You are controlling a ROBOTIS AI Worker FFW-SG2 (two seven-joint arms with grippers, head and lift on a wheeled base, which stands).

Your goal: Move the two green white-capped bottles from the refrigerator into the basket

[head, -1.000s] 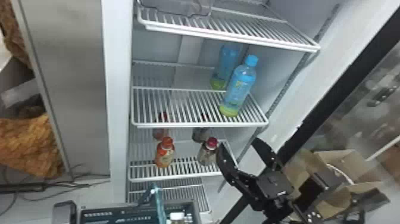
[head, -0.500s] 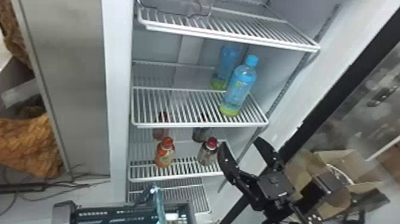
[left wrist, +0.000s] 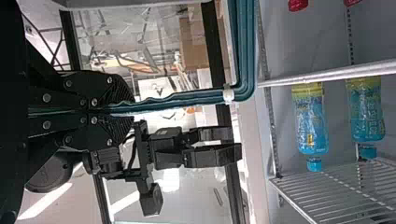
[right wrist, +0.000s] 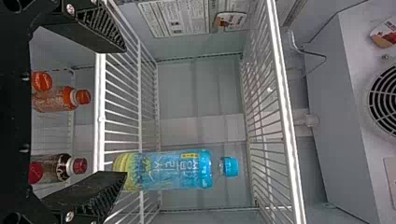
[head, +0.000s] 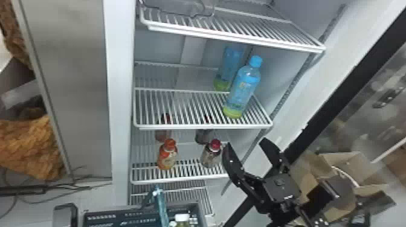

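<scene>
One green white-capped bottle point(head: 182, 218) (perhaps two) sits in the basket point(head: 105, 219), left of the wide, empty right pincer point(head: 245, 143); the left pincer point(left wrist: 130, 108) clamps the handle point(left wrist: 243, 46). Loading looks nearly done, the next move likely retreat.

White bottle cap point(head: 182, 217), teal basket handle point(head: 161, 205)

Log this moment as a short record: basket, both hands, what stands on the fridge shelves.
basket: low in front of the open refrigerator
basket contents: at least one white-capped bottle
left hand: closed on the teal basket handle
right hand: open, empty, near the shelves
blue-capped bottles: two, upright, one shelf
shelf below: orange-capped bottle, red-capped bottle, others behind
</scene>
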